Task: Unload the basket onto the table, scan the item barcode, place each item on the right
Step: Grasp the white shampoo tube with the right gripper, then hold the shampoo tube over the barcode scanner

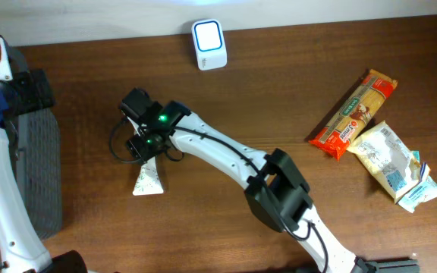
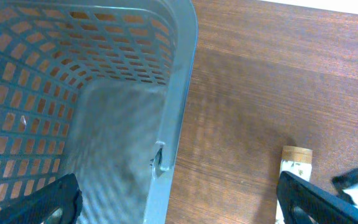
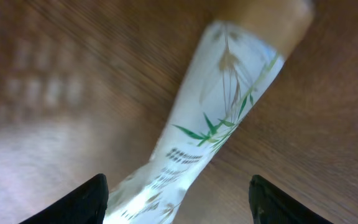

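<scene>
Currently the white leaf-print pouch [image 3: 210, 118] is seen lying flat on the wood table [image 1: 226, 91], directly under the right gripper [image 3: 178, 193]. Its jaws are spread wide either side w/o touching it. The pouch's near end is blurred and cut off, txt unreadable. The left gripper [image 2: 182, 199] is held wide open, empty, over the grey basket [image 2: 104, 74].

White tube [image 1: 148, 182] with green plant print and tan end lying flat toward table's [image 1: 226, 220] left edge; white blue-faced scanner [image 1: 209, 44] sitting at far edge.
</scene>
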### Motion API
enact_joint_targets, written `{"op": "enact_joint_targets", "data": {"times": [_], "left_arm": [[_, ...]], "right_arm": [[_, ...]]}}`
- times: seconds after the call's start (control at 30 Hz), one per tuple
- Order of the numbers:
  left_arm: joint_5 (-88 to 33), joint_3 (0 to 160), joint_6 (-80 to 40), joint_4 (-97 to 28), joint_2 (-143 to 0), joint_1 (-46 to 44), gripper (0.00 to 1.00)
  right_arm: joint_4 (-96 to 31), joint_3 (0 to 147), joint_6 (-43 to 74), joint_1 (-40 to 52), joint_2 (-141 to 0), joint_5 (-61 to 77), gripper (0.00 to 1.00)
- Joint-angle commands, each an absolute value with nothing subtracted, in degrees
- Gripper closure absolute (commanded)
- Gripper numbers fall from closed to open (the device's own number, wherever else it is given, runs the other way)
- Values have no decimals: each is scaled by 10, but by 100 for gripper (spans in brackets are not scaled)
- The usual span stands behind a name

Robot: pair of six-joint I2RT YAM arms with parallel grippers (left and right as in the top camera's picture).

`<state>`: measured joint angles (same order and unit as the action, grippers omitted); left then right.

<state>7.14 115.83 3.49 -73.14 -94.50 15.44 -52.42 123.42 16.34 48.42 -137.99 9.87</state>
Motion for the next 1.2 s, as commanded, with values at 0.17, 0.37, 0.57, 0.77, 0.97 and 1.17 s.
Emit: {"op": "enact_joint_targets", "data": {"times": [0.17,0.37,0.57,0.77,0.97,1.17], "left_arm": [[74,1161,42,-732,-939,156,1],[74,1161,42,-732,-939,156,1],[74,1161,42,-732,-939,156,1],[74,1161,42,-732,-939,156,1],[74,1161,42,-732,-939,156,1],[74,1161,42,-732,-939,156,1]], "right_arm": [[-601,1225,71,436,-1401,238,96],[-703,1211,-32,316,-1401,464,96],[-654,1052,-10,201,-1402,417,60],[-703,1111,-50,133,-1398,295,40],[-814,1182,-244,201,-1400,341,1],[-756,1130,-245,266,-1400,286,6]]}}
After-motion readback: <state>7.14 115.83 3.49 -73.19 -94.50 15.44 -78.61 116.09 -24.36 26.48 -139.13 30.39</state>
